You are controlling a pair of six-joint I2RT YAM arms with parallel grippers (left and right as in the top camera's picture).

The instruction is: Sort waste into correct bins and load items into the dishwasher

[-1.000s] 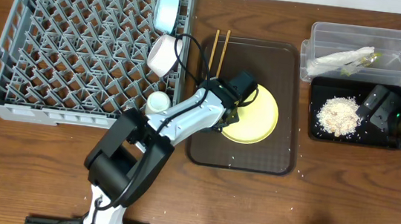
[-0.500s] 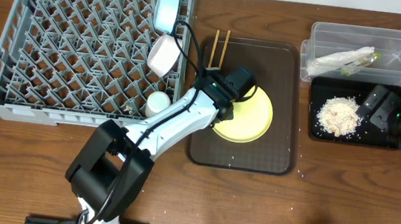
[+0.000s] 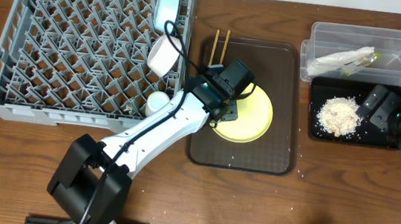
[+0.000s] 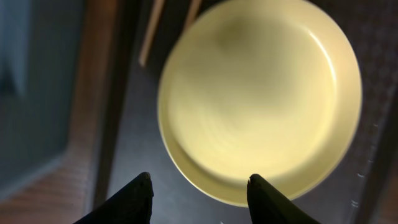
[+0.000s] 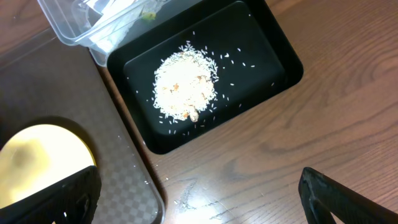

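the left pincer (image 4: 199, 182) hovers over the left rim of the yellow plate (image 3: 254, 116), its fingers partly spread and gripping nothing. the plate lies flat, face up, on the brown tray (image 3: 280, 68). the two chopsticks (image 3: 220, 51) lie side by side at the tray's far left corner, their long axis pointing away from the robot and their far ends crossing the tray's rim. the right pincer (image 5: 199, 186) hangs wide and empty above the bench (image 5: 261, 149), beside the black tray (image 5: 255, 43) holding the crumbs (image 5: 185, 87). the light blue bowl (image 3: 167, 10), white bowl (image 3: 164, 54) and cup (image 3: 158, 102) sit along the dish rack's (image 3: 65, 53) right side.
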